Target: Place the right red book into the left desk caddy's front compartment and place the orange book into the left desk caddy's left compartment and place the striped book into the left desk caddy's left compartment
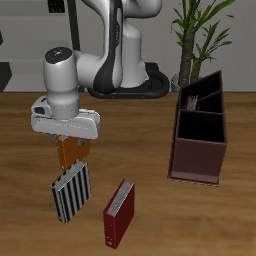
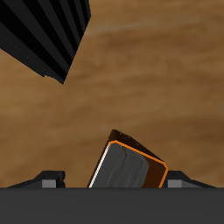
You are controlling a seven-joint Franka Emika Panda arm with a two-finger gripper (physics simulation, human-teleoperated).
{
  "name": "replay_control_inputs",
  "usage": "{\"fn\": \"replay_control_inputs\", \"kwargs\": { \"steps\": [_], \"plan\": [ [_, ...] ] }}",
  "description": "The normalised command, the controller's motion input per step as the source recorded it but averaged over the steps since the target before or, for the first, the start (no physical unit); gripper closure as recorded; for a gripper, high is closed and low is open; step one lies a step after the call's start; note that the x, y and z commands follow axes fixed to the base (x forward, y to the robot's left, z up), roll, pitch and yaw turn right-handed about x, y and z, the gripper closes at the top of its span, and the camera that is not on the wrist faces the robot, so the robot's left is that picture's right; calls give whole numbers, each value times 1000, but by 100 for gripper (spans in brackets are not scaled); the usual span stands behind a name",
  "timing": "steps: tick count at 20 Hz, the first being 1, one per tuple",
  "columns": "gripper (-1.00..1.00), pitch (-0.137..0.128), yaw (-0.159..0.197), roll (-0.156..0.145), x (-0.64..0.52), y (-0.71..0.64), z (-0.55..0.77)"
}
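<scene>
My claw point(image 1: 72, 146) was open around the orange book point(image 1: 73, 152) on the table, behind the striped book point(image 1: 72, 190). The left desk caddy point(image 1: 198, 160) held a book point(image 1: 202, 100) in its rearmost compartment.

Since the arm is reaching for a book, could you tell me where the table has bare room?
Bare wood lies between the red book and the left desk caddy. It is crowded under the gripper, open around the orange book, beside the striped book.

Matt wood-grain table point(image 1: 200, 220); glossy white robot arm point(image 1: 125, 45).
</scene>
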Motion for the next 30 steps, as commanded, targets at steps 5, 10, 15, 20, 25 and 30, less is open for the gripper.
{"fn": "replay_control_inputs", "kwargs": {
  "steps": [5,10,15,20,25,30],
  "plan": [
    [100,-4,-16,14,-44,-3,-29],
    [100,22,-35,-30,-191,8,-10],
    [100,2,-18,-6,-248,184,158],
    [100,12,-16,-37,-347,150,293],
    [100,-50,20,-27,-421,345,475],
    [100,-30,-2,-26,-270,237,278]
  ]
}}
